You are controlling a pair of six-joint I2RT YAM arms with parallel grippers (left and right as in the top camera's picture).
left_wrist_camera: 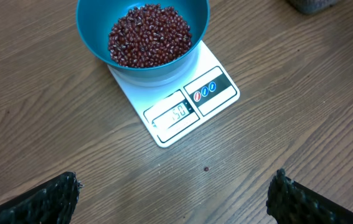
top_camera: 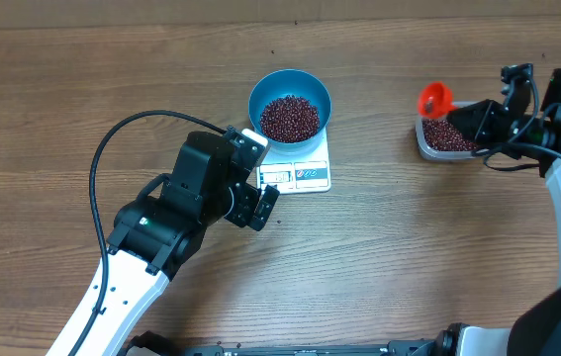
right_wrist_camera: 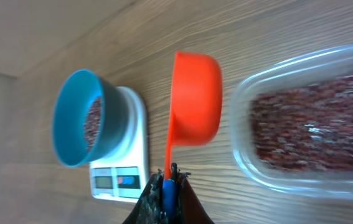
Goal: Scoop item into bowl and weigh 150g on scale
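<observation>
Because the wooden desk splits the work between two arms, the gap between them decides the coming move. Toward its near-left side the left gripper hangs with jaws spread wide and nothing in them, just beside the near-left corner of the scale. By the right edge the right gripper is clamped tight on the handle of an orange scoop. The blue bowl stands on the scale, toward the middle of the far edge; a clear tub sits well apart, near the right edge. The scoop's handle runs from the right gripper leftward toward the bowl, its cup just beside the tub's left end; whether it is loaded I cannot tell. Red-brown beans heap the bowl and fill the tub. The display's digits are too faint to read surely. Any top-up would likely need a long leftward carry by the right arm, though the left is nearer.
</observation>
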